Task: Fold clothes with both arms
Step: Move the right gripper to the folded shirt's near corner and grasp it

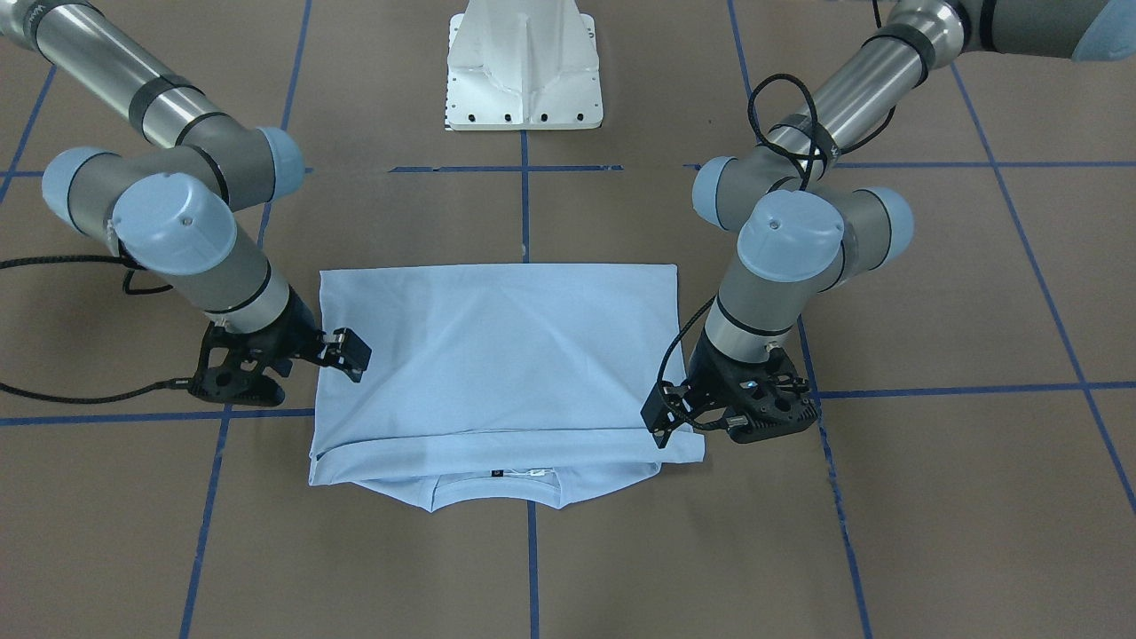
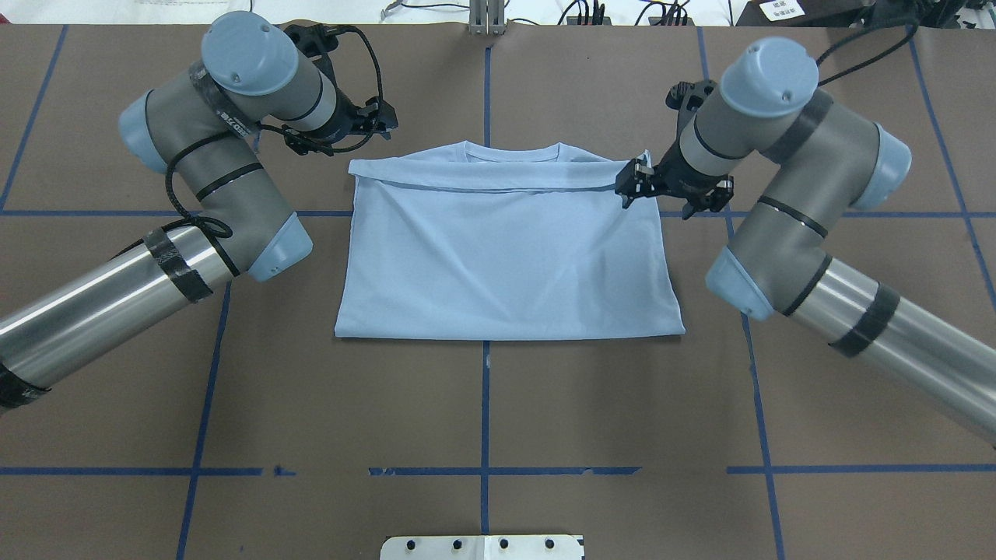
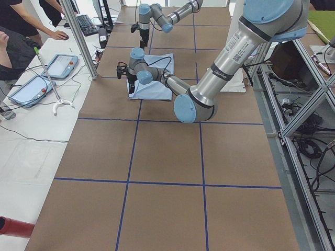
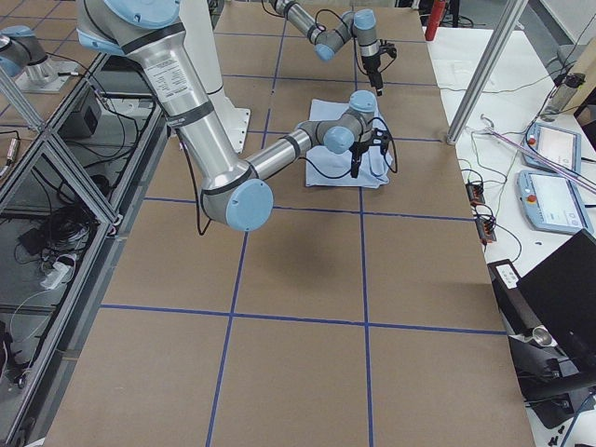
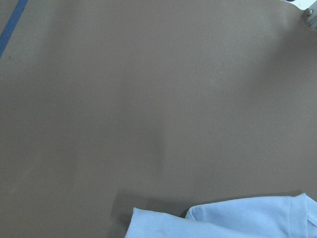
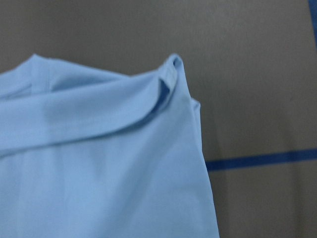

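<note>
A big brown desk (image 2: 482, 404) has blue tape lines (image 2: 484, 435) across it. Two grey arms reach over it, the left arm (image 2: 226, 179) on one side and the right arm (image 2: 786, 210) on the other.

A light blue shirt (image 2: 506, 257) lies flat in the middle of the desk, between the two arms. It is folded over, and its bottom edge lies close to the neck hole (image 2: 513, 153), which is on the side far from the robot.

The left hand (image 2: 377, 123) hangs just past the shirt's far corner and is not touching it. The right hand (image 2: 632, 185) is right at the other far corner, where a bit of cloth sticks up. Both hands are spread wide open.

A tiny dark label (image 1: 532, 474) sits inside the neck hole.
</note>
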Motion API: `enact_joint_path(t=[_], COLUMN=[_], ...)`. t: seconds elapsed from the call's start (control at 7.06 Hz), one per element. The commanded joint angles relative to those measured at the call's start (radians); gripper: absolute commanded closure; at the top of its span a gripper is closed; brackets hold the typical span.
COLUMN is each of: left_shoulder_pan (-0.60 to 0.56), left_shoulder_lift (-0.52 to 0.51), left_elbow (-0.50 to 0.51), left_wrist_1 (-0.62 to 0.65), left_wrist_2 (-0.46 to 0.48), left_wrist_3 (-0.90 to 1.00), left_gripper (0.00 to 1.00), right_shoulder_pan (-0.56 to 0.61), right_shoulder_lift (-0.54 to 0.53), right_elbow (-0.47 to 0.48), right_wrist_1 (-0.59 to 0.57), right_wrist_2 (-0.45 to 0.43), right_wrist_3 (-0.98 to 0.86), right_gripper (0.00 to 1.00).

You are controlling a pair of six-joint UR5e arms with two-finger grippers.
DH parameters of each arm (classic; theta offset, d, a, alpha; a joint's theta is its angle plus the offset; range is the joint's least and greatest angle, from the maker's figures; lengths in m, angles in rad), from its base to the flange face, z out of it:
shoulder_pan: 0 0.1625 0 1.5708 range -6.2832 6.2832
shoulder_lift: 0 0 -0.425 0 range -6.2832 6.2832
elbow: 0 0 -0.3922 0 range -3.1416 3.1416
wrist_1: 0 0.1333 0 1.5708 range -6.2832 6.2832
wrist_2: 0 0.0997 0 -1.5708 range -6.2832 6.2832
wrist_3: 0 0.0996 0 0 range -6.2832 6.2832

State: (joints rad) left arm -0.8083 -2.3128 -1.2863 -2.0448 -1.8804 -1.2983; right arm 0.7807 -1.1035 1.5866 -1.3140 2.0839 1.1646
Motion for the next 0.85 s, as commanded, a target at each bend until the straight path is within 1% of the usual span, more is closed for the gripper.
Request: enact_joint_path(t=[0.0,0.14,0.28,0.71], left_shoulder_pan=[0.000,0.000,0.000,0.000], left_shoulder_lift=[-0.003,-0.002,-0.002,0.001], left_elbow=[-0.019,-0.019,-0.019,-0.019], left_wrist_1=[0.008,0.008,0.008,0.006], left_wrist_2=[0.001,0.001,0.001,0.003], left_wrist_3=[-0.002,-0.002,-0.002,-0.002], left_gripper=[0.00,0.00,0.00,0.00], right_shoulder_pan=[-0.098,-0.121,-0.133,-0.162], right_shoulder_lift=[-0.136,-0.163,-0.179,-0.180], right_elbow=[0.163,0.191,0.193,0.173], right_wrist_1=[-0.001,-0.001,-0.001,-0.001], right_wrist_2=[-0.016,-0.016,-0.016,-0.041], right_wrist_3=[0.074,0.079,0.079,0.078], right_gripper=[0.00,0.00,0.00,0.00])
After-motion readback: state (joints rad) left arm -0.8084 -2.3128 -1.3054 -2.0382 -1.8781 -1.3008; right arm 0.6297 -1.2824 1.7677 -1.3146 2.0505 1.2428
